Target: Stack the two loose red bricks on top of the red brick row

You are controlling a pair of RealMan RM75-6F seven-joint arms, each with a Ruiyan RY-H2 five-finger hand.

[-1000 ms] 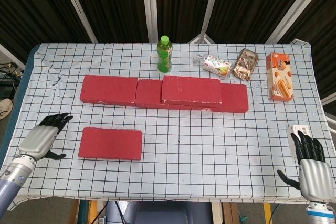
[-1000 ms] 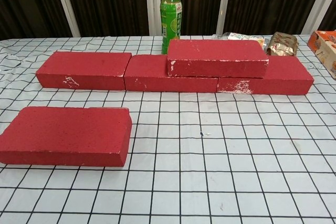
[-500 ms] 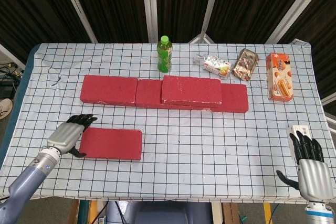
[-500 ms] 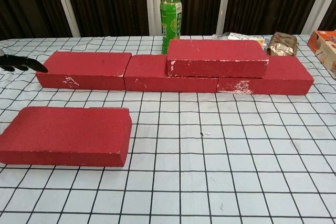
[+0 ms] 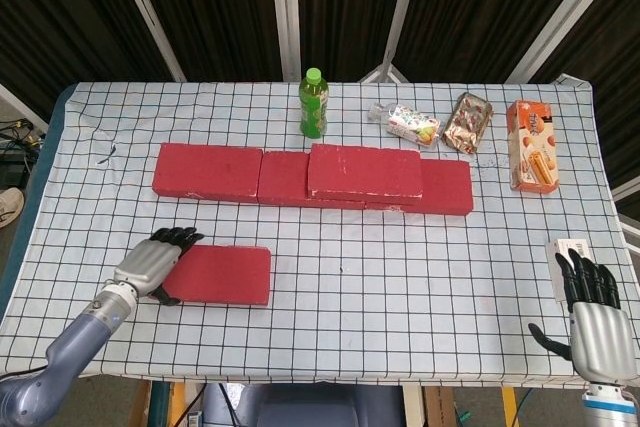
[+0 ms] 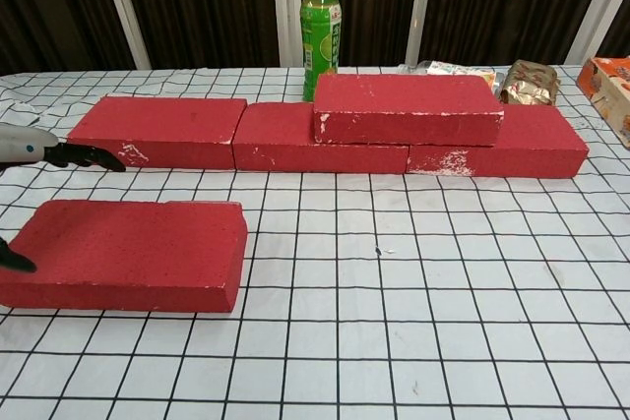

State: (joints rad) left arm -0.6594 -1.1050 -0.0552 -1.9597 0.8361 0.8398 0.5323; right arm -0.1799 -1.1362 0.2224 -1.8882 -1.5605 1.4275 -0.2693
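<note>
Three red bricks lie end to end as a row (image 5: 207, 171) (image 6: 157, 131) across the table's middle. One more red brick (image 5: 365, 171) (image 6: 407, 107) is stacked on the row, right of centre. A loose red brick (image 5: 225, 274) (image 6: 133, 253) lies flat at the front left. My left hand (image 5: 153, 262) (image 6: 30, 148) reaches over this brick's left end, fingers spread above its far edge and thumb by its near side, without closing on it. My right hand (image 5: 597, 312) hovers open near the front right corner, seen only in the head view.
At the back stand a green bottle (image 5: 313, 104) (image 6: 320, 22), two snack packets (image 5: 412, 124) (image 5: 468, 122) and an orange box (image 5: 530, 144). A white card (image 5: 568, 250) lies just beyond my right hand. The checked tablecloth (image 5: 400, 267) covers the table.
My left hand has moved right from the table's left edge onto the left end of the loose brick. The brick and my right hand have stayed in place.
</note>
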